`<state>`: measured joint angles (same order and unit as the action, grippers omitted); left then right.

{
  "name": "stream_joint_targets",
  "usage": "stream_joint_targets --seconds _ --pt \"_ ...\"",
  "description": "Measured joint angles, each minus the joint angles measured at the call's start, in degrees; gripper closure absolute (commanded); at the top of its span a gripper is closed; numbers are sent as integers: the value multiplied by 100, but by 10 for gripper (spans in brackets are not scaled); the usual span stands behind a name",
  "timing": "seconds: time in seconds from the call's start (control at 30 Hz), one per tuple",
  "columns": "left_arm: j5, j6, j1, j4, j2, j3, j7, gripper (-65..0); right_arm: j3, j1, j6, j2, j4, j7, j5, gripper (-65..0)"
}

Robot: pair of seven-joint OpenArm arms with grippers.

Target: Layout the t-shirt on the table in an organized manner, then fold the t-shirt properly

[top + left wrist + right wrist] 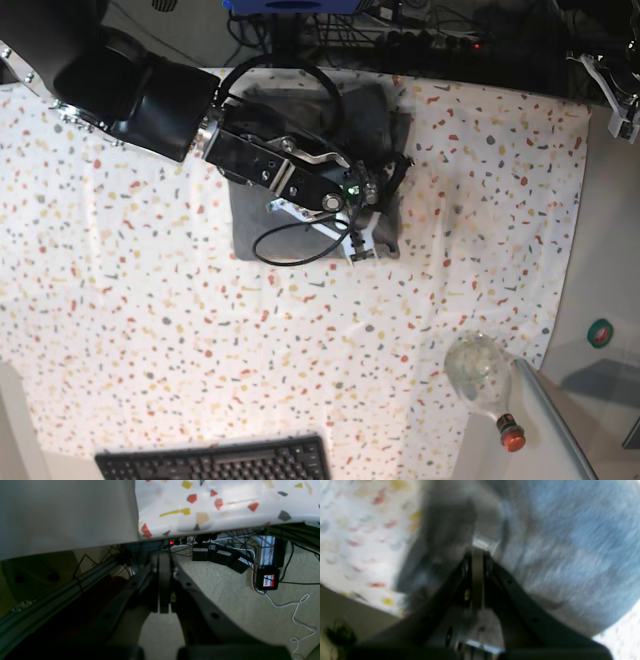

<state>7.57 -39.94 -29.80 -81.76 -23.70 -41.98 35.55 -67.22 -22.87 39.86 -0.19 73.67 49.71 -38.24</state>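
Note:
The grey t-shirt (365,105) lies bunched in a rough rectangle at the far middle of the speckled white table (150,300). My right arm reaches over it from the left. My right gripper (388,175) is at the shirt's right edge. In the blurred right wrist view the gripper (477,555) has its fingers together, pinching grey t-shirt fabric (557,555), with the table (357,530) at left. My left gripper (163,580) is shut and empty, hanging beyond the table's edge (225,502) above the floor. In the base view it (615,95) sits off the table's far right corner.
A black keyboard (215,462) lies at the near edge. A clear glass bottle with a red cap (480,370) lies at the near right corner. A black cable loop (290,245) hangs from my right arm. Power adapters (220,557) and cables lie on the floor under the table.

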Motion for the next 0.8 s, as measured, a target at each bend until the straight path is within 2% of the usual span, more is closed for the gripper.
stream_joint_targets --seconds 0.07,0.17,0.27,0.4,0.57,0.7,0.8 --pt "-2 0 13 2 17 7 4 0 -17 24 -442 -92 -282 -385 -81 0" --pt "13 0 15 2 15 9 0 0 -13 -68 -780 -306 -774 -778 -42 0" --pt "13 0 13 2 20 9 0 0 -17 -87 -866 -463 -935 -815 -26 0" --pt "15 0 9 2 24 9 0 0 -496 -72 -986 -732 -927 -881 -83 0" --pt "15 0 9 2 24 4 0 0 -555 -96 -990 -658 -914 -944 -52 0" --pt "13 0 13 2 22 7 0 0 -426 -166 -925 -581 -437 -619 -111 0" --pt "7 0 11 2 31 7 -2 0 -173 -476 -643 -535 -330 -704 -101 0"
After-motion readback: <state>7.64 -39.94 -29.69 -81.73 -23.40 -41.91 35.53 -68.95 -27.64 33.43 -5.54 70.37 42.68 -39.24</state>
